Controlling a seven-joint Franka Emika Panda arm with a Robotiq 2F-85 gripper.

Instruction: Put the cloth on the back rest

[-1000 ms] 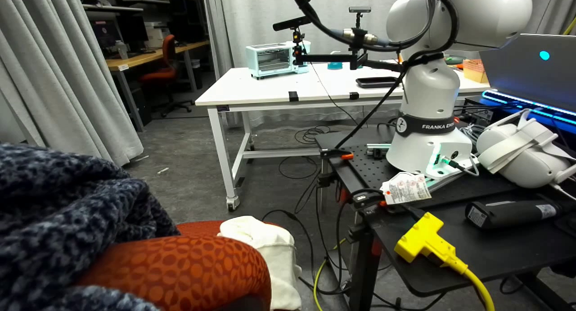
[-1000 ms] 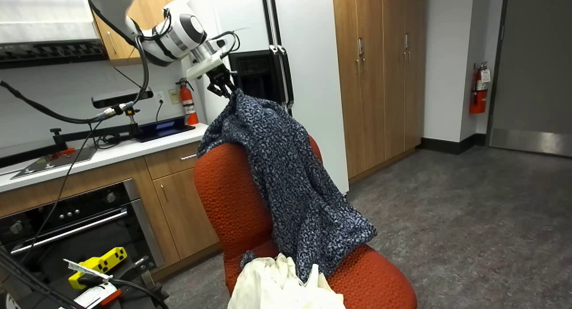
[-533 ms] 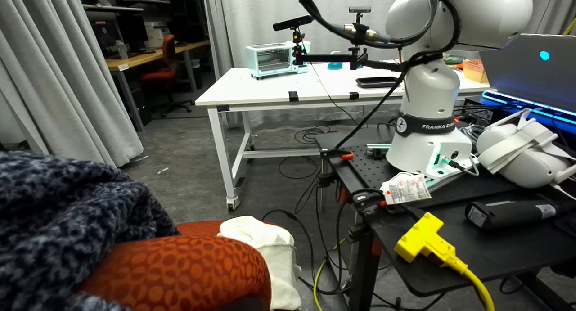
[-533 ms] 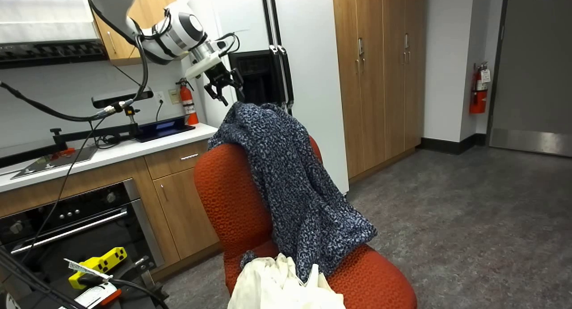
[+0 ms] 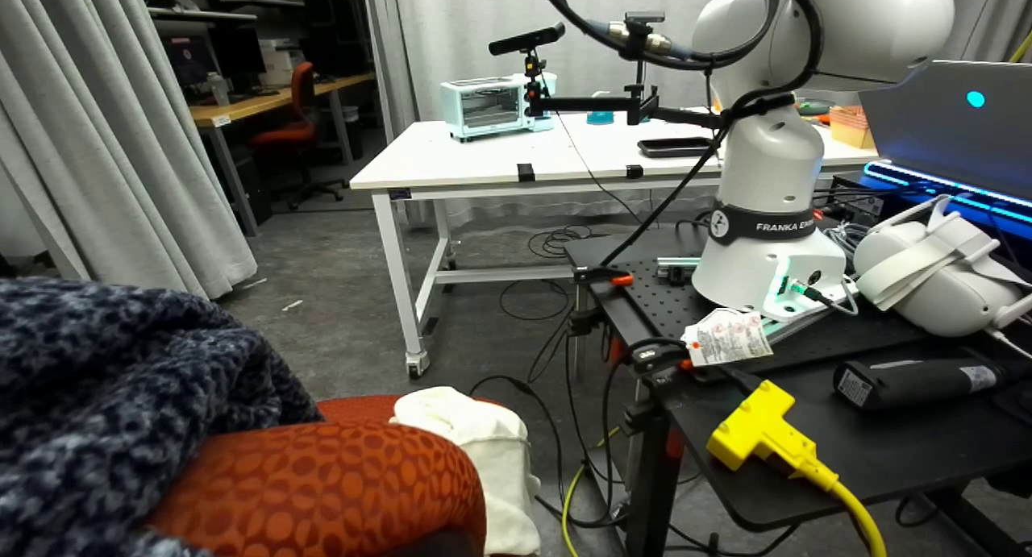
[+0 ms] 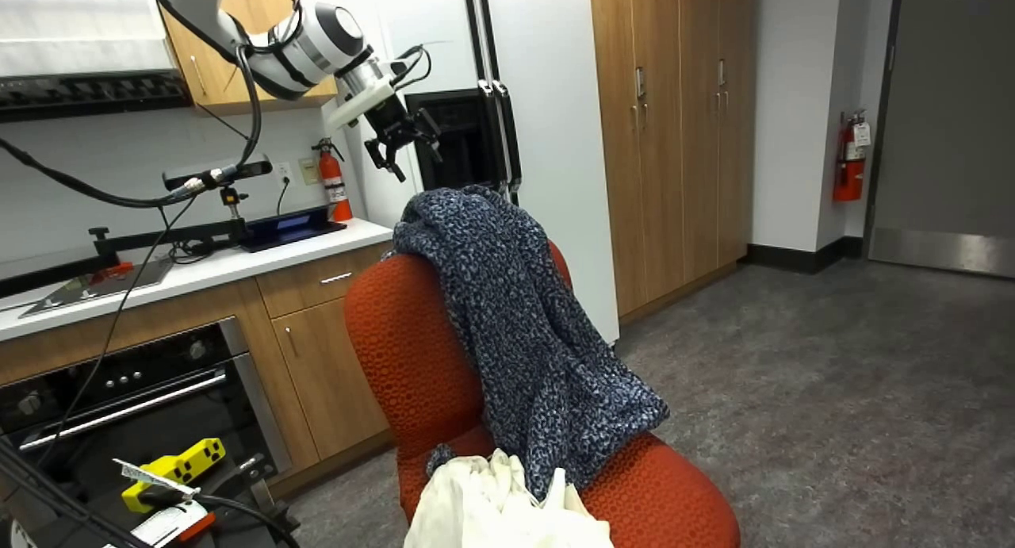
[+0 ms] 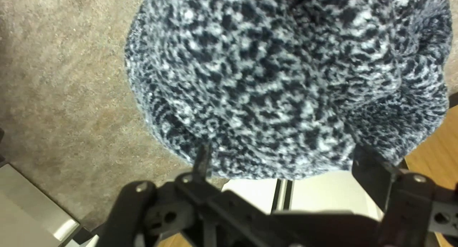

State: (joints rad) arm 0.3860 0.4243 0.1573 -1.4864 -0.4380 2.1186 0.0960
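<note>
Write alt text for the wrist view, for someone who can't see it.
A rumpled navy cloth with pale speckles fills much of the upper picture. Along the bottom edge the tool stands open, its two fingers spread apart and gripping nothing. Brownish floor shows at left.

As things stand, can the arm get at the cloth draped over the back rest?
Probably yes: the fingers are open near the top of the cloth, and the wrist view shows nothing blocking the way.
</note>
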